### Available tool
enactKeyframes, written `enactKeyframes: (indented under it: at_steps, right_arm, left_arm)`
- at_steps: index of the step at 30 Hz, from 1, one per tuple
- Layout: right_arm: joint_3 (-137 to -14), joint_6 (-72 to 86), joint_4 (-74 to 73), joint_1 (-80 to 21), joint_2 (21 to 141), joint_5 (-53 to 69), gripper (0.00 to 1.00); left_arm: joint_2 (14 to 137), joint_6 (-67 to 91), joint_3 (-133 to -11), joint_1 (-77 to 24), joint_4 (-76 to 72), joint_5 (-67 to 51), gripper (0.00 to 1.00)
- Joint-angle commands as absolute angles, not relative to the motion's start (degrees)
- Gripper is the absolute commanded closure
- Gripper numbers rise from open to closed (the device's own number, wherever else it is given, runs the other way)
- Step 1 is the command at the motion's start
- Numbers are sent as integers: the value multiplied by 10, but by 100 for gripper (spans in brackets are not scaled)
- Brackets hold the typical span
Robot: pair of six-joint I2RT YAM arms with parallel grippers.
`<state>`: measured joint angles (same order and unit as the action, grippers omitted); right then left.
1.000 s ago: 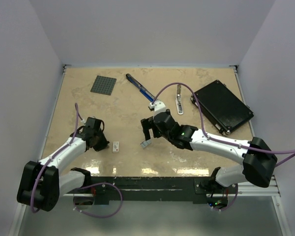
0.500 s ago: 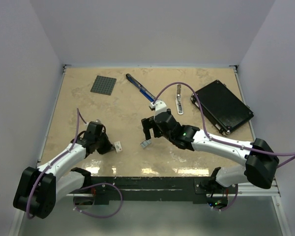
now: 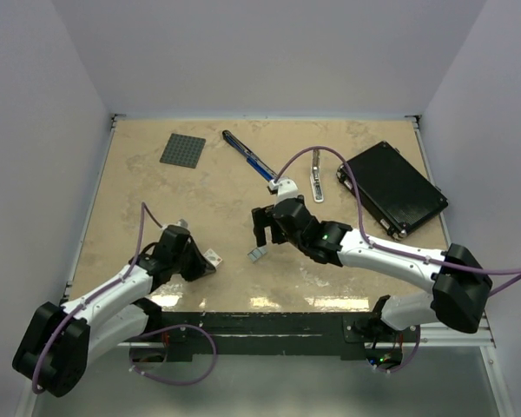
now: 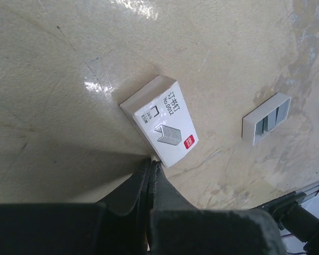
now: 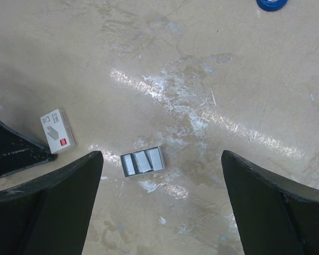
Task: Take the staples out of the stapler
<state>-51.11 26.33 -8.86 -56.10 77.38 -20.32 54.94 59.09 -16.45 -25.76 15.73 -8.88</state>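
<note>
The blue and black stapler (image 3: 247, 159) lies at the back of the table, its near end close to the right gripper; its blue tip (image 5: 271, 3) shows at the top edge of the right wrist view. Grey strips of staples (image 5: 142, 161) lie in a small white open tray (image 3: 257, 254) at mid-table. My right gripper (image 3: 265, 239) hangs open just above that tray (image 5: 160, 155), with nothing between its fingers. My left gripper (image 4: 151, 162) is shut, its tip touching the near edge of a small white printed box (image 4: 160, 119); in the top view the left gripper (image 3: 205, 263) is left of the tray.
A slim silver bar tool (image 3: 315, 174) lies right of the stapler. A flat black box (image 3: 392, 187) sits at the back right. A grey studded plate (image 3: 182, 149) lies at the back left. White walls close in the table.
My left arm has swung right and nearer, bringing its shut tip against the small white box, which has shifted and turned slightly. The right gripper has barely moved.
</note>
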Motion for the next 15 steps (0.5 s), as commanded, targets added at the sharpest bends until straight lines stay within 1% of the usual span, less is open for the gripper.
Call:
enactKeyframes:
  at_steps: [1, 3, 4, 7, 8, 9, 11, 12, 13, 14, 15]
  right_arm:
    - [-530, 412, -131, -557, 779, -258, 6]
    - [-543, 487, -192, -555, 793, -270, 12]
    - [-562, 550, -212, -556, 803, -265, 12]
    - [-594, 641, -264, -555, 845, -231, 14]
    - [-601, 656, -274, -556, 854, -227, 15]
    - [-607, 670, -288, -555, 866, -216, 17]
    - [-627, 705, -300, -556, 894, -205, 20]
    - [-634, 716, -314, -556, 901, -199, 20]
    - [-646, 741, -323, -556, 912, -198, 22]
    - [-652, 753, -331, -558, 916, -198, 23]
    - [-656, 766, -348, -558, 918, -199, 25]
  left_arm:
    - [530, 605, -174, -278, 167, -77, 100]
    - [502, 592, -210, -280, 184, -62, 100]
    - [491, 570, -223, -280, 192, -60, 100]
    - [466, 514, -285, -280, 209, -41, 100]
    - [464, 499, -304, -280, 220, -27, 100]
    - [465, 483, -340, -280, 230, 16, 100]
    - [473, 435, -376, -279, 269, 74, 94]
    - [486, 417, -408, -279, 278, 130, 90]
    - [492, 381, -423, -279, 291, 155, 67]
    - [500, 367, -455, -279, 301, 206, 54]
    - [511, 351, -467, -279, 307, 228, 46]
